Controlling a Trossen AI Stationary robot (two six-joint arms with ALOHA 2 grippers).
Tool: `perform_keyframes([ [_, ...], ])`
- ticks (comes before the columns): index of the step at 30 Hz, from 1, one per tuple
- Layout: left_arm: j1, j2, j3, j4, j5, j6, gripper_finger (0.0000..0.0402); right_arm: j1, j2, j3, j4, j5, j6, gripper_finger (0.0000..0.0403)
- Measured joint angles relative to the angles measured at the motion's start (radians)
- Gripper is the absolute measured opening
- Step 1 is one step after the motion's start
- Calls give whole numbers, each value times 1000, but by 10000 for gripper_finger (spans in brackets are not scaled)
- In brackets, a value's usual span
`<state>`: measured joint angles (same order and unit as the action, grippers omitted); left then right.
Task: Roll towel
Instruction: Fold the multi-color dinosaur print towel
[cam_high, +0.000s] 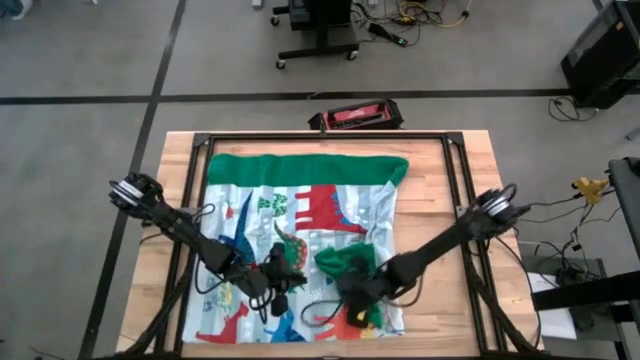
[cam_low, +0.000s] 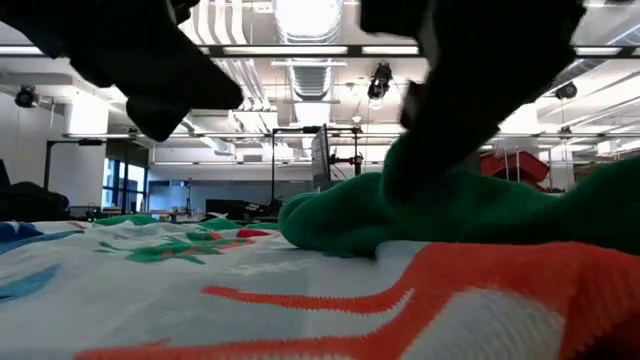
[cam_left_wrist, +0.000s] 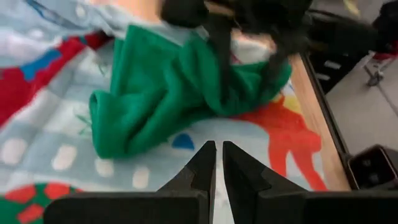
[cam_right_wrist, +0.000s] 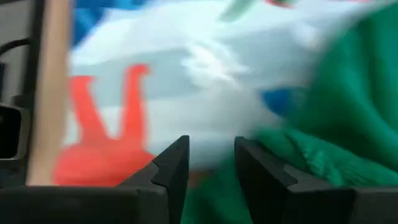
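The towel (cam_high: 300, 240) lay spread over the middle of the wooden desk (cam_high: 175, 160), its green border along the far edge and its dinosaur print facing up. Near the front right part of the cloth a separate green cloth was gathered up into a soft heap above the flat print; in the low view that heap (cam_low: 450, 215) rose in front of the room and hid part of it. The right gripper (cam_high: 358, 300) sat low at this heap, its jaws standing a little apart with green cloth just beside one of them (cam_right_wrist: 267, 180); whether they pinched the fabric could not be told. The left gripper (cam_high: 283, 283) was over the front middle of the towel, just left of the heap, its jaws pressed together and holding nothing. A black metal frame (cam_high: 330, 137) ran round the desk. Beyond the far edge a red and black box (cam_high: 357, 116) lay on the floor, with a wheeled stand (cam_high: 318, 30) and cables (cam_high: 420, 18) farther back.
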<state>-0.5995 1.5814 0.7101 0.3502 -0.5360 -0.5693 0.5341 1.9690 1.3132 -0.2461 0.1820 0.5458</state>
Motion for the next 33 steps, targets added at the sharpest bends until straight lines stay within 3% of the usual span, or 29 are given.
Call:
perform_keyframes([
  [4, 5, 0, 0, 22, -6, 11, 13, 29, 33, 104, -24, 4, -66, 95],
  [7, 5, 6, 0, 27, -6, 8, 13, 59, -11, 114, -136, 90, -62, 89],
  [11, -2, 24, 0, 72, 24, 74, 13, 103, -94, 85, -333, 264, 48, 83],
  [16, -7, 95, 25, 148, 53, 256, 13, 156, -151, 31, -445, 316, 208, 82],
  [24, 52, 291, 286, 3, 53, 248, 26, 183, -161, -49, -534, 324, 435, 126],
  [29, 28, 356, 475, -233, 67, 179, 77, 193, -163, -67, -581, 327, 506, 172],
  [33, 17, 417, 573, -291, -26, 149, 128, 195, -162, -74, -579, 352, 505, 205],
])
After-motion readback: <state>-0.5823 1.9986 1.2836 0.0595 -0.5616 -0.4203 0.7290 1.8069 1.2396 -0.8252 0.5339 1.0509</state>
